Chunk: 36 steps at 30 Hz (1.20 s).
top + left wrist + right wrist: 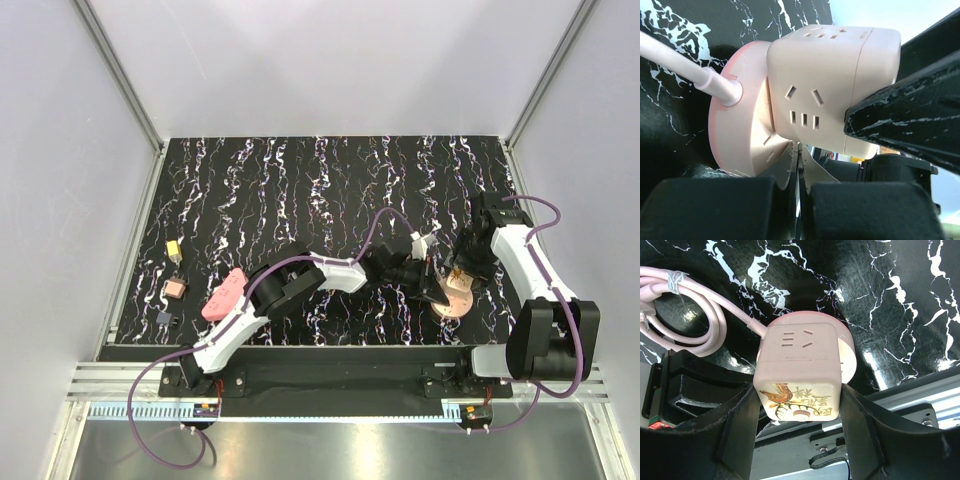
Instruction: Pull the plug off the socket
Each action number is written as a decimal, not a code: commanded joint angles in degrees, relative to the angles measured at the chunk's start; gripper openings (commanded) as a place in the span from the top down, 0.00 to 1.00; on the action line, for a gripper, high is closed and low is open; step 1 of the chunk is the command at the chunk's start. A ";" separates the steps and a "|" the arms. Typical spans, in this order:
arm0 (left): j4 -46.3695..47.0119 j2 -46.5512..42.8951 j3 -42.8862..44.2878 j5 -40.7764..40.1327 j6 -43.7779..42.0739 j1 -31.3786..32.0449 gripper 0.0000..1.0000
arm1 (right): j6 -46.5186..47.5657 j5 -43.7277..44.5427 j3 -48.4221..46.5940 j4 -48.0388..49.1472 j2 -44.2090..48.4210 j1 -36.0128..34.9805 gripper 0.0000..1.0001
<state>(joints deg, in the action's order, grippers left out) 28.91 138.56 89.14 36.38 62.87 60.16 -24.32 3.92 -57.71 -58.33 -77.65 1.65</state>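
Note:
A pale pink cube plug (797,365) stands on a round pink socket base (847,352) on the black marbled table, with its pink cord (710,315) coiled beside it. My right gripper (799,405) is shut on the cube, one finger against each side. In the left wrist view the cube (835,85) and base (740,125) fill the frame. My left gripper (800,150) is shut, its fingertips pressed together at the seam under the cube. The plug is still seated on the socket. From above, both grippers meet at the socket (458,292).
A pink object (225,295), a small yellow piece (173,250), a pinkish square (175,289) and a small black piece (165,318) lie at the table's left. The coiled cord (420,240) lies just behind the grippers. The metal rail runs along the near edge.

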 commanded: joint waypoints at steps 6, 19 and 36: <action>-13.42 3.73 6.21 -4.64 -2.40 0.31 1.00 | -1.09 -2.08 0.06 2.34 0.74 -0.24 1.00; -26.44 6.19 12.98 -8.52 -3.37 0.66 1.00 | -0.82 -1.64 -0.21 2.25 1.80 -0.24 1.00; -26.71 6.19 12.90 -8.96 -3.19 0.75 1.00 | -1.35 -3.75 -1.70 1.90 3.38 0.63 1.00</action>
<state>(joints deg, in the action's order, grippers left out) 7.18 140.90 102.41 34.06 61.98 60.51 -24.21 5.96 -57.06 -56.47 -76.84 2.35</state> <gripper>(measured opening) 0.009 0.655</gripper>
